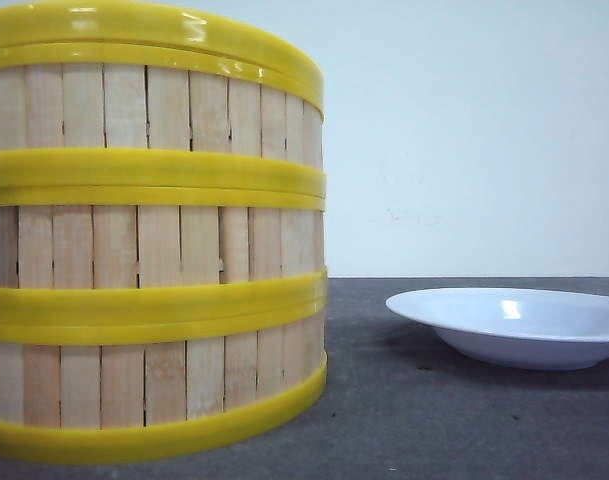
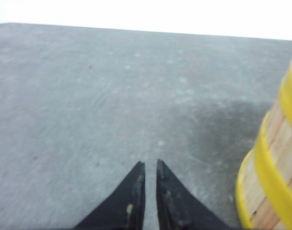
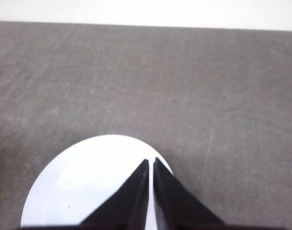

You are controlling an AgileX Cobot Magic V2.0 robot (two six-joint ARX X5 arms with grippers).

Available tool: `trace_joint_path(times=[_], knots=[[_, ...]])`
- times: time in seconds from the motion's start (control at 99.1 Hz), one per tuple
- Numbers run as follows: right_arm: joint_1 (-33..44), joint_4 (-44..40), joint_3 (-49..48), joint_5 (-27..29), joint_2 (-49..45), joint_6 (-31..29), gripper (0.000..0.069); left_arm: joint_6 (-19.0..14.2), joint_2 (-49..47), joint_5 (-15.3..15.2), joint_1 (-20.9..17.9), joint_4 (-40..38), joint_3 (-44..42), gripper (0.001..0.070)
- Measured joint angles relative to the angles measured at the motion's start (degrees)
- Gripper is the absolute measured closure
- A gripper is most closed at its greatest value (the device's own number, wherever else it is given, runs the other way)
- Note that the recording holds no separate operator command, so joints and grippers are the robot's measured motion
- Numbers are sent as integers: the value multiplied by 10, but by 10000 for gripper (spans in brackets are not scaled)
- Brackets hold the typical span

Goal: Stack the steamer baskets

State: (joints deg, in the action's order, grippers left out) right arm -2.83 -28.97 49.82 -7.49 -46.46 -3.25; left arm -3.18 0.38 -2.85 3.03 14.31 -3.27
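Baskets first: you have all three steamer baskets [image 1: 154, 240] sitting one on another, filling the left half of the front view from the bottom edge to the top, yellow rims meeting between the tiers. The tiers look roughly lined up, though the lower rims show a slight slant toward their right-hand end, so you may want to check that each sits flush. At the very top a further yellow band overlaps the uppermost rim; you cannot tell from here whether it is a lid or only the rim itself.

Your left gripper [image 2: 149, 167] is at the bottom centre of its wrist view, fingers pressed nearly together with a thin slit between them, holding nothing, over bare grey table [image 2: 88, 120]; the stack's wall shows at the right edge of that view, apart from the fingers.

Your right gripper [image 3: 150, 165] is likewise closed on nothing, hanging above the white dish [image 1: 514, 325], which lies at the lower right of the front view, well apart from the stack.

Judged from this, the stacking looks done; little remains beyond backing both arms away.
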Motion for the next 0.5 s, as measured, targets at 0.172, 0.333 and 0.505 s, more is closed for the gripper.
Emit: trace_joint_path(times=[0.172, 0.333, 0.505], knots=[[0, 13, 0, 0, 0, 0, 682, 4, -2, 2, 0, -6, 2, 696], [0, 29, 0, 0, 0, 0, 682, 4, -2, 2, 0, -7, 2, 696], [0, 30, 0, 0, 0, 0, 682, 4, -2, 2, 0, -7, 2, 696]])
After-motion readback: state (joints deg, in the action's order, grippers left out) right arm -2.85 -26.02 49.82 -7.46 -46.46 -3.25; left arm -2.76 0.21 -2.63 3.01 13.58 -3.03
